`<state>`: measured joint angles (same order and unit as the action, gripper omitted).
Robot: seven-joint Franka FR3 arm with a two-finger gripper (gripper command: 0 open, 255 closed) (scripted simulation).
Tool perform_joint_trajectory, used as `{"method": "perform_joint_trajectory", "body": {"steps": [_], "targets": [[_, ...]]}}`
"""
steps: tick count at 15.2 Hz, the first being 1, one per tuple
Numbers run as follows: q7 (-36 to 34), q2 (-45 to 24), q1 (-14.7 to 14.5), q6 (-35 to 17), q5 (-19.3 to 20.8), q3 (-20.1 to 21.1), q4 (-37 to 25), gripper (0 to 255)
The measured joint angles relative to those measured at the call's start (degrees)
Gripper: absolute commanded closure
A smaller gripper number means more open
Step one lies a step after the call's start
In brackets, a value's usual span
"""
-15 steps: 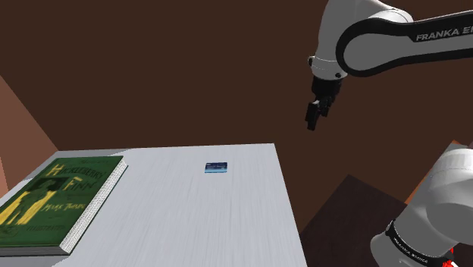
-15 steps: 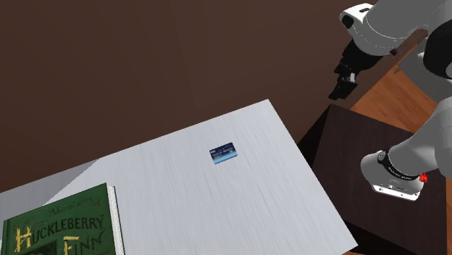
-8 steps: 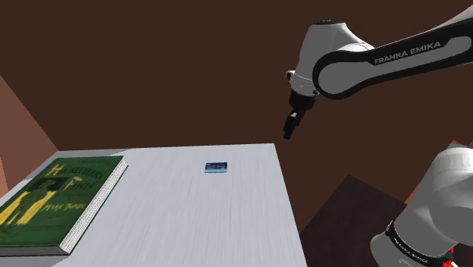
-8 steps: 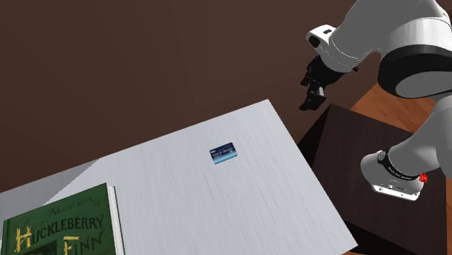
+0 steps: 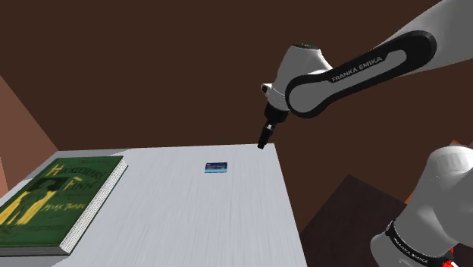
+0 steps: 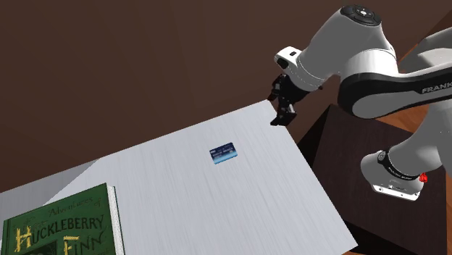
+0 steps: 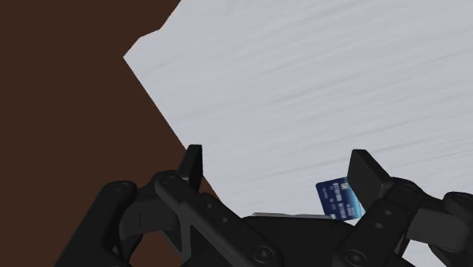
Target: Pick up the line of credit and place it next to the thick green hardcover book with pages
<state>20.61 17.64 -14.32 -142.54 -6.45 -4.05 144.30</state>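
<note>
A small blue card (image 5: 217, 168) (image 6: 224, 153) lies flat near the far edge of the pale grey table (image 5: 189, 220) (image 6: 217, 210). In the wrist view the card (image 7: 339, 199) lies close beside one finger (image 7: 368, 171). A thick green hardcover book (image 5: 53, 199) (image 6: 61, 228) with yellow lettering lies on the table at the shoulder view's left. My gripper (image 5: 262, 142) (image 6: 279, 119) (image 7: 280, 171) hangs above the table's far corner, to the shoulder view's right of the card and apart from it. Its fingers stand open with nothing between them.
The dark box stand (image 5: 349, 205) (image 6: 377, 145) sits beside the table's edge, with the arm's base (image 6: 395, 177) on it. A brown wall (image 5: 151, 68) rises behind the table. Bare tabletop stretches between card and book.
The arm has swung toward the shoulder view's left and lower, carrying the gripper from beside the stand to above the table's far corner. Card and book have not moved.
</note>
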Motion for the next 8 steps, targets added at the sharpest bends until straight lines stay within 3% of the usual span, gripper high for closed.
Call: {"method": "perform_joint_trajectory", "body": {"steps": [4,8], "targets": [[8.8,-6.9,-4.6,-7.8,-7.0,-1.4,-2.4,0],[19.8,-13.8,-9.1,-13.9,-17.2,-1.8,-6.0,0]]}}
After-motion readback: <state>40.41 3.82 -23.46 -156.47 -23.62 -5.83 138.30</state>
